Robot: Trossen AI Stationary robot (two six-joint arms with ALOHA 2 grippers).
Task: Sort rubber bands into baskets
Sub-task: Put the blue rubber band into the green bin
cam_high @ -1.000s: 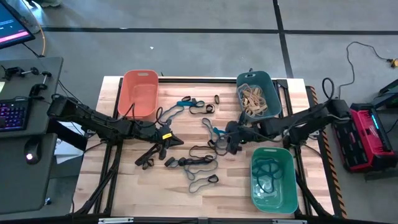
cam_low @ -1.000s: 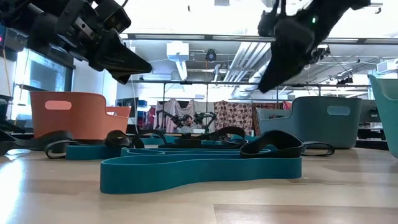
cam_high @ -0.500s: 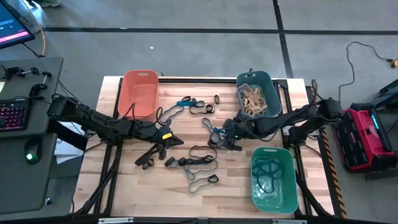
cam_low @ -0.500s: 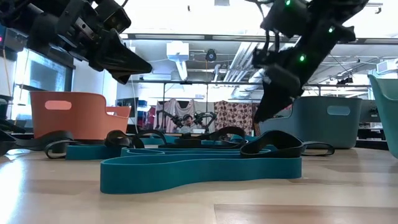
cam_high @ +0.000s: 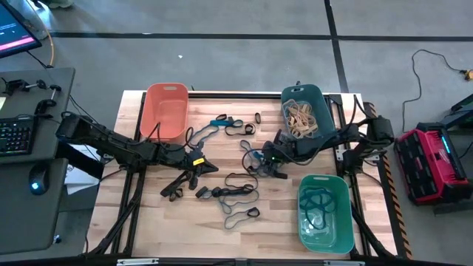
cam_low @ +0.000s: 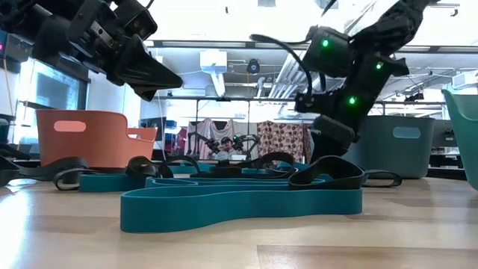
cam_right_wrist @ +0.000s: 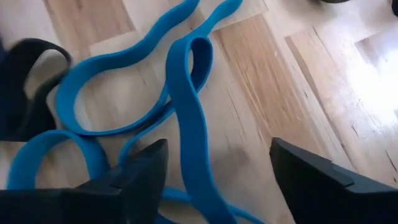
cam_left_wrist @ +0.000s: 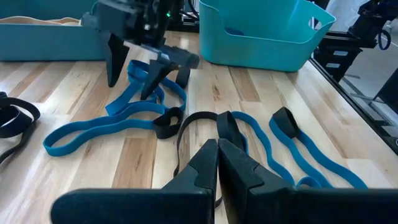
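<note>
Blue and black rubber bands (cam_high: pixel 238 189) lie flat and scattered over the middle of the wooden table. My right gripper (cam_high: pixel 264 164) is open, tipped steeply down over a blue rubber band (cam_right_wrist: pixel 186 118). Its two fingers (cam_left_wrist: pixel 113 68) stand on either side of that band, close to the tabletop; I cannot tell whether they touch it. My left gripper (cam_high: pixel 211 168) hangs shut and empty above the table left of centre. The orange basket (cam_high: pixel 166 111) stands far left, the dark teal basket (cam_high: pixel 307 111) far right, the green basket (cam_high: pixel 324 213) near right.
Tan bands fill the dark teal basket; dark bands lie in the green one. More black bands (cam_high: pixel 244 127) lie toward the far edge between the orange and teal baskets. A long blue band (cam_low: pixel 239 205) lies near the table's front edge. Bare wood shows at the near left.
My right gripper has come down toward the table and moved a little toward its left and far edges, tipping more steeply downward, until its fingers stand over the blue band. The bands lie as before.
</note>
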